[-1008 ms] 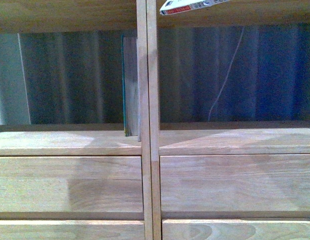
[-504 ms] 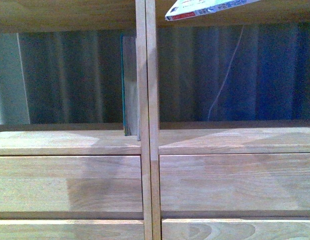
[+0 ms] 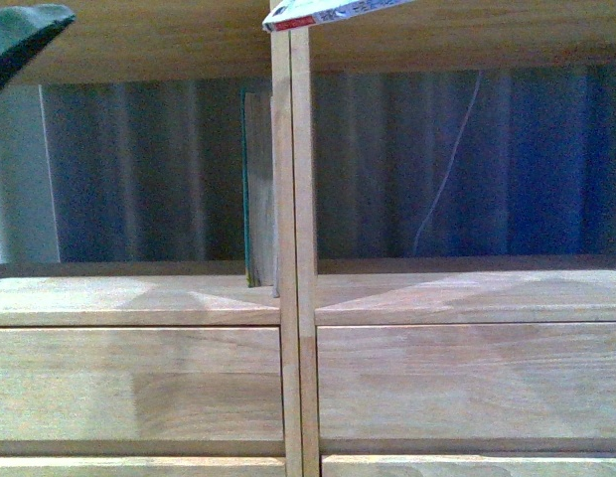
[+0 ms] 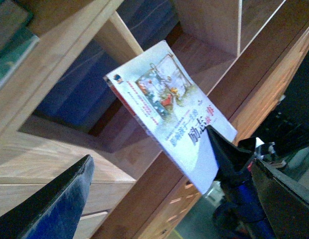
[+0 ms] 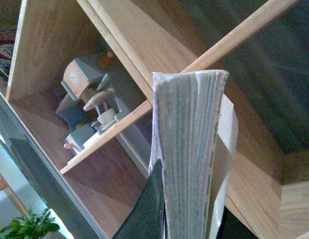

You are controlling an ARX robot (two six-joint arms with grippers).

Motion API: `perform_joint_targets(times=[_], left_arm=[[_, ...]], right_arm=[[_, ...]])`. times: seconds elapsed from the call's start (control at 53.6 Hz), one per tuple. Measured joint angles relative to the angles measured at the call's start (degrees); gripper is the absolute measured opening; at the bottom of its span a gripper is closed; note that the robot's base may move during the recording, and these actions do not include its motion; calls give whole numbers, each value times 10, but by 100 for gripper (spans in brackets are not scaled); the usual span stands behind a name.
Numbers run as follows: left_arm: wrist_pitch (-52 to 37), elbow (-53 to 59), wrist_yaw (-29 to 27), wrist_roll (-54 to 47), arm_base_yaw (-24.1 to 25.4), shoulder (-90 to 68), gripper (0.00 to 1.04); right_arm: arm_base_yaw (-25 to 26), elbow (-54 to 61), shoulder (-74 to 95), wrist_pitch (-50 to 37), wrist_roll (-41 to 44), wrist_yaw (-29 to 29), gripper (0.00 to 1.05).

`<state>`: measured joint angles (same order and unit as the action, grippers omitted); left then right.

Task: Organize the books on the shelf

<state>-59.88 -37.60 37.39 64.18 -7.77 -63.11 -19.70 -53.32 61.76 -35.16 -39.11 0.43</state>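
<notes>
The right tool (image 5: pixel 187 214) is clamped on the small paperback (image 4: pixel 169 114), which the front view cuts off at 12 o'clock. The taller book (image 3: pixel 256 189) stands in the shelf's (image 3: pixel 139 298) left cubby, against the divider (image 3: pixel 291 179), half hidden. The left tool (image 4: pixel 172 164) gapes wide and empty, its fingers (image 4: pixel 60 199) partly out of frame.
</notes>
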Motion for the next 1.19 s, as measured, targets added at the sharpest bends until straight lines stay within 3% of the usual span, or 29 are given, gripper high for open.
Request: perform_joint_targets(times=[0.131, 0.355, 0.989, 1.194], left_arm=[[-35, -26, -74, 52, -51, -41, 97], [-56, -59, -119, 78, -79, -94, 97], [-45, -119, -151, 72, -82, -119, 97], [-32, -121, -156, 58, -87, -116, 61]], right_arm=[[-17, -8, 18, -6, -22, 13, 7], [-66, -30, 16, 6, -38, 15, 7], [-161, -4, -10, 14, -56, 39, 7], [-166, 1, -10, 12, -62, 41, 7]])
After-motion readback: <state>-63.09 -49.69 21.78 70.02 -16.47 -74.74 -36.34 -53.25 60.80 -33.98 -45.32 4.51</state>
